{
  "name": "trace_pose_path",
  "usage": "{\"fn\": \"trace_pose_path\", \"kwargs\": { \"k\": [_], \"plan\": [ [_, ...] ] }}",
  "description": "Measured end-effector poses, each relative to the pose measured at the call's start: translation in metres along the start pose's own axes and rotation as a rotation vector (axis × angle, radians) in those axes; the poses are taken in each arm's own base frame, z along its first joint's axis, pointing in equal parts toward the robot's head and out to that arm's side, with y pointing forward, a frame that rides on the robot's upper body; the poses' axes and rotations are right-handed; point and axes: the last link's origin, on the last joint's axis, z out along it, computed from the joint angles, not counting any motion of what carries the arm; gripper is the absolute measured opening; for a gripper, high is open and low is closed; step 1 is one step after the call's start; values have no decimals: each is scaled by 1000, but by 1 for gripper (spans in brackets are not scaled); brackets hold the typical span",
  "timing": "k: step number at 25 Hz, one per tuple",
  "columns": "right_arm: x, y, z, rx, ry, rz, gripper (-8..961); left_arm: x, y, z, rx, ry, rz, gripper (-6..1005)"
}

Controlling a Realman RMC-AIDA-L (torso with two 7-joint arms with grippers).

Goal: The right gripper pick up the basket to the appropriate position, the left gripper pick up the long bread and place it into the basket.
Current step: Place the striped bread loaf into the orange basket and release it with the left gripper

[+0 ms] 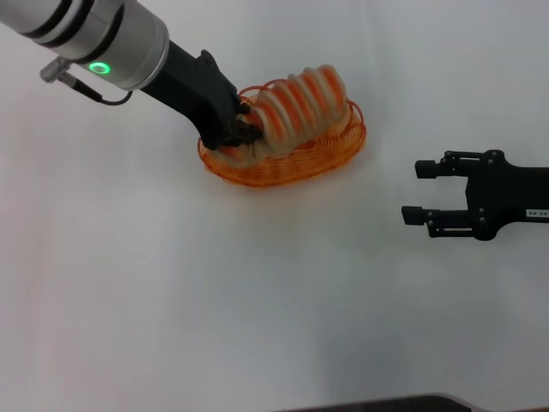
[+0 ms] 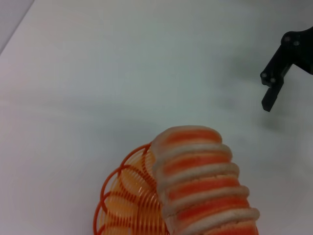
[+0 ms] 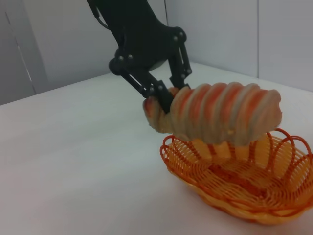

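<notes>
Above the orange basket (image 1: 330, 154), left claw (image 1: 243, 134) grips ridged tan long bread (image 1: 300, 103).

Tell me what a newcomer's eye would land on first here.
The long bread, striped tan and orange-red, held above the basket rather than lying in it. The left gripper is clamped on one end of the loaf, over the basket's left end on the white table. To the right, the right gripper sits open and apart from the basket.
</notes>
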Motion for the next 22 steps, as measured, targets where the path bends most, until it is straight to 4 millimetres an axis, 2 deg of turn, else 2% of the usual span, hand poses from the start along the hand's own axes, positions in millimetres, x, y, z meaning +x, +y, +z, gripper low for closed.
{"fn": "trace_pose_path", "kwargs": {
  "k": [7, 14, 16, 22],
  "plan": [
    [1, 0, 0, 4, 1, 9, 755, 6, 1, 10, 29, 11, 6, 216],
    [0, 0, 0, 3, -5, 12, 743, 5, -2, 14, 81, 33, -66, 199],
    [0, 0, 0, 3, -5, 11, 740, 4, -3, 14, 88, 39, -76, 324],
    [-1, -1, 1, 5, -6, 11, 731, 1, 0, 16, 71, 42, -90, 557]
  ]
}}
